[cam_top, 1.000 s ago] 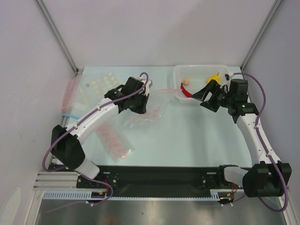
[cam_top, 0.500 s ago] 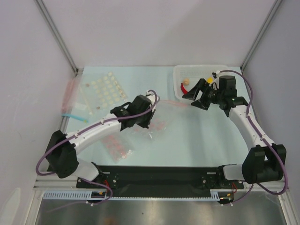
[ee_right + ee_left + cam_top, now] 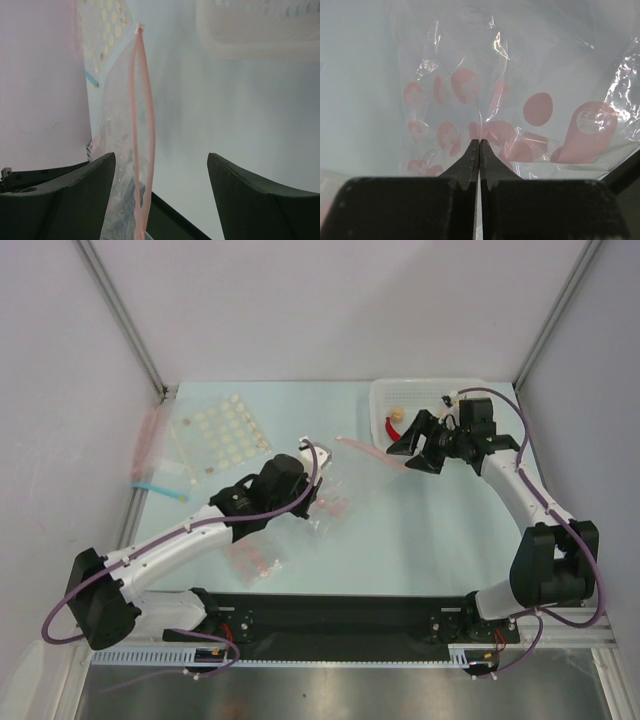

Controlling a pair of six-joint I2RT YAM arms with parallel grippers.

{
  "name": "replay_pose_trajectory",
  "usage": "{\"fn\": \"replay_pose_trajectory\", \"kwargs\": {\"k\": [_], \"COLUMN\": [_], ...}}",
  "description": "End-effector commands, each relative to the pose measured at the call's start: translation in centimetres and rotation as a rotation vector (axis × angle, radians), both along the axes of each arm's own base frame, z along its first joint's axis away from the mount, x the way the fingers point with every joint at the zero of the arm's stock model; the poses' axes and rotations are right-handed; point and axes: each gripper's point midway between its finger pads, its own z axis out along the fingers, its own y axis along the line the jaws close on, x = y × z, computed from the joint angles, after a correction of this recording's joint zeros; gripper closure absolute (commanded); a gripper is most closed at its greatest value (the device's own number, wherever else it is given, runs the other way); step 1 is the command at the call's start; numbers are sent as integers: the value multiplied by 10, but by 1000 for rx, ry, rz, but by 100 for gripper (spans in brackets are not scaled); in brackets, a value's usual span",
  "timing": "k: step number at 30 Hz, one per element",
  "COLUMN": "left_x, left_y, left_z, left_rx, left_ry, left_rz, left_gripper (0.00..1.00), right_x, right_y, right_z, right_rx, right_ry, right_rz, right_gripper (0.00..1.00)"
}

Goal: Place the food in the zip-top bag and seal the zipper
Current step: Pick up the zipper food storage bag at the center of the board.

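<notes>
The clear zip-top bag (image 3: pixel 350 475) lies mid-table, its pink-red zipper (image 3: pixel 365 448) running toward the white basket (image 3: pixel 470 388). My left gripper (image 3: pixel 312 502) is shut on the bag's crinkly film (image 3: pixel 485 60); pink round shapes are printed on the plastic. My right gripper (image 3: pixel 403 456) is open at the bag's mouth end. In the right wrist view the zipper (image 3: pixel 142 125) stands between the fingers of the right gripper (image 3: pixel 161 156), close to the left one. The red chili (image 3: pixel 389 430) and the beige bulb (image 3: pixel 397 415) lie in the basket. The yellow and green fruits are hidden behind the right gripper.
A packet of pale round pieces (image 3: pixel 222 432) lies at the back left, and shows in the right wrist view (image 3: pixel 102 30). A packet of pink-red pieces (image 3: pixel 250 558) lies beside the left arm. A pinkish bag (image 3: pixel 150 435) and a blue strip (image 3: pixel 160 488) lie by the left wall.
The left gripper has drawn the bag toward the near side, away from the basket. The right gripper has swung left from over the basket to the bag's mouth.
</notes>
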Motion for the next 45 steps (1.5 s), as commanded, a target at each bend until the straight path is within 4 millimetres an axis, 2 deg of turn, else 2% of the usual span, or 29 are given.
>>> {"fn": "replay_pose_trajectory", "kwargs": {"k": [1, 6, 11, 12, 14, 19, 23, 29, 30, 33, 34, 36, 37, 38, 40, 41, 42, 43, 44, 45], "left_x": [3, 2, 3, 3, 3, -1, -2, 0, 1, 4, 5, 6, 6, 6, 3, 3, 1, 0, -1, -3], "left_y": [0, 1, -5, -5, -3, -6, -8, -11, -11, -11, -12, -12, -13, -16, -18, -20, -21, -23, -25, -25], "left_z": [16, 29, 43, 44, 47, 50, 51, 54, 52, 51, 49, 48, 47, 54, 57, 71, 75, 84, 102, 109], "left_rx": [-18, -30, -21, -6, 13, -13, -10, -1, 7, 22, 27, 26, 26, 10, -3, -28, -61, -92, -133, -163], "left_ry": [-84, -129, -161, -171, -169, -176, -195, -213, -212, -216, -213, -204, -194, -197, -158, -168, -147, -145, -162, -146], "left_rz": [-19, -39, -84, -99, -108, -123, -137, -139, -135, -131, -130, -123, -118, -119, -117, -111, -88, -89, -86, -67], "left_gripper": [100, 100, 100, 100, 100, 100, 100, 100, 100, 100, 100, 99, 95, 90, 65, 54, 34, 27, 22, 15], "right_x": [1, 3, 9, 11, 13, 5, -3, -9, -10, -10, -9, -10, -9, -9, -9, -8, -8, -9, -9, -10], "right_y": [16, 27, 38, 38, 42, 50, 51, 56, 58, 61, 61, 64, 64, 64, 64, 63, 62, 60, 58, 57], "right_z": [29, 41, 52, 44, 56, 49, 35, 36, 38, 39, 40, 43, 44, 45, 51, 54, 55, 59, 59, 61], "right_rx": [52, 116, 152, 133, 123, 99, 76, 118, 130, 145, 150, 173, 176, 178, 172, 165, 158, 142, 123, 110], "right_ry": [-69, -70, -87, -50, -56, -32, 7, 11, 3, -3, -7, -12, -19, -26, -55, -73, -83, -114, -126, -143], "right_rz": [78, 110, 129, 117, 137, 193, 207, 229, 238, 258, 265, 282, 285, 289, 292, 288, 285, 290, 280, 280], "right_gripper": [20, 26, 23, 22, 21, 23, 24, 28, 29, 44, 56, 69, 82, 89, 100, 100, 100, 100, 100, 100]}}
